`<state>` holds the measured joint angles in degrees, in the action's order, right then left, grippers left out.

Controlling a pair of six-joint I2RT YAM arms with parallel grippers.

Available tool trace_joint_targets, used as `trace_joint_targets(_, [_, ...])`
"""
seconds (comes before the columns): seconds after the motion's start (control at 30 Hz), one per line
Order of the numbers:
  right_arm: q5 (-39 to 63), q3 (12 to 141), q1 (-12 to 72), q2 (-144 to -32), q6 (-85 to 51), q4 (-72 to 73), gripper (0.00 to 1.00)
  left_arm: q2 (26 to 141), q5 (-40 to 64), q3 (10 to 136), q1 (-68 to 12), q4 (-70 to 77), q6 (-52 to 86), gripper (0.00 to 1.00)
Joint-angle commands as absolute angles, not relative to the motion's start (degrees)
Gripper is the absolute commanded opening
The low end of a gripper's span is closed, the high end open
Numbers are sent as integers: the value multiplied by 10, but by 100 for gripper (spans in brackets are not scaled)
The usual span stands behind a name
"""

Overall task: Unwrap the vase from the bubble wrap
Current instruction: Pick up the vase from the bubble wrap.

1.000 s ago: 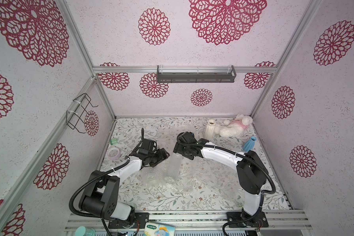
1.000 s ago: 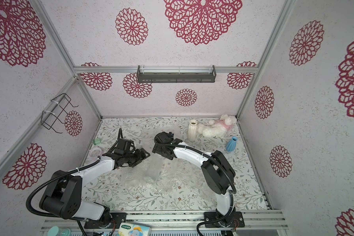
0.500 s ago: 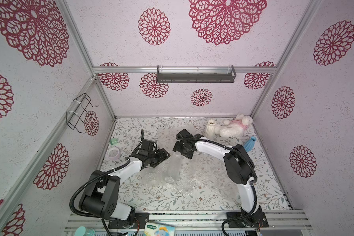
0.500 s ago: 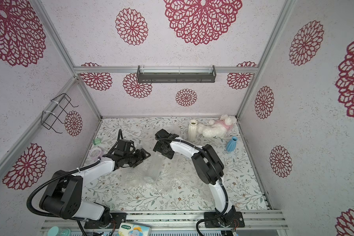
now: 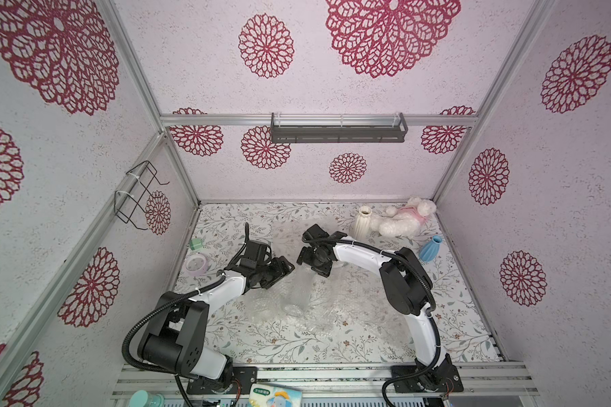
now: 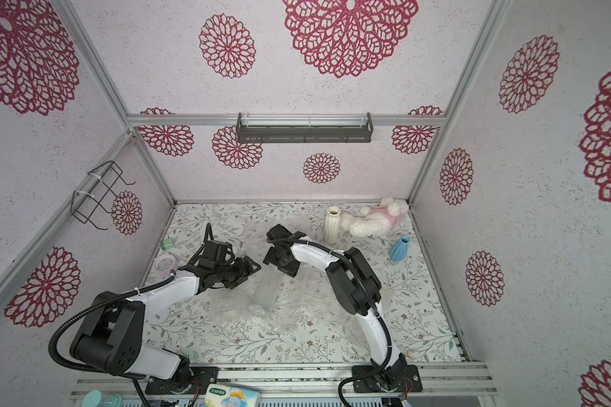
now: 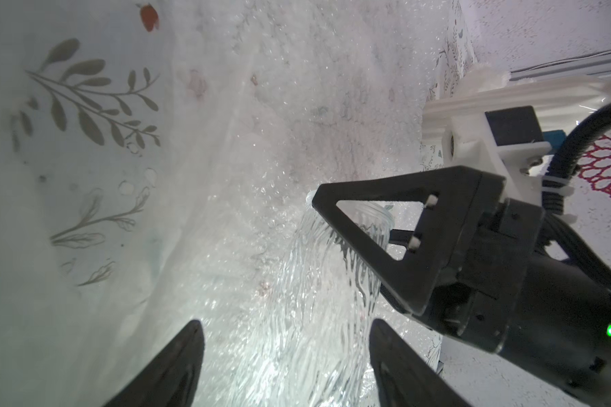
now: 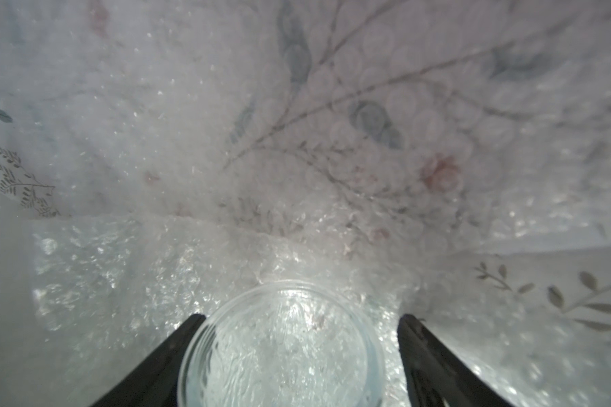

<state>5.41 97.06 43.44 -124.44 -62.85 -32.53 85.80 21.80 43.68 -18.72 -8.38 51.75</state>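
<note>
In both top views the clear vase (image 5: pixel 301 287) is lying on its side on the crumpled bubble wrap (image 5: pixel 327 310), between the left gripper (image 5: pixel 281 273) and the right gripper (image 5: pixel 313 269). In the left wrist view the left gripper (image 7: pixel 285 324) is pointing at the vase (image 7: pixel 314 299) with fingers wide apart. In the right wrist view the right gripper (image 8: pixel 300 317) is hanging over the vase mouth, fingers wide, not clamping it.

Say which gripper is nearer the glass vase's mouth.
Right. The right gripper straddles the rim of the glass vase, jaws open; the left gripper faces its body from the side.
</note>
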Motion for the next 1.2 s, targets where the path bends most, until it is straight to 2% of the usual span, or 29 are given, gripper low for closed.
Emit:
trace_joint_targets(0.0, [59, 975, 434, -1259, -641, -350, 85, 866, 217, 445, -192, -79, 524, 76])
trace_joint_targets(0.13, [60, 983, 431, -1274, -639, -345, 83, 864, 216, 446, -194, -82, 524, 76])
trace_joint_targets(0.33, [64, 980, 431, -1273, -635, -326, 72, 864, 218, 447, -193, -85, 523, 76])
trace_joint_targets(0.67, [0, 931, 443, -1190, -597, -280, 59, 849, 215, 449, -193, -95, 523, 77])
trace_joint_targets(0.9, [-47, 905, 464, -1147, -577, -256, 58, 831, 207, 452, -193, -111, 520, 77])
trace_joint_targets(1.17, [-148, 862, 503, -1078, -532, -225, 57, 812, 195, 453, -192, -127, 516, 78])
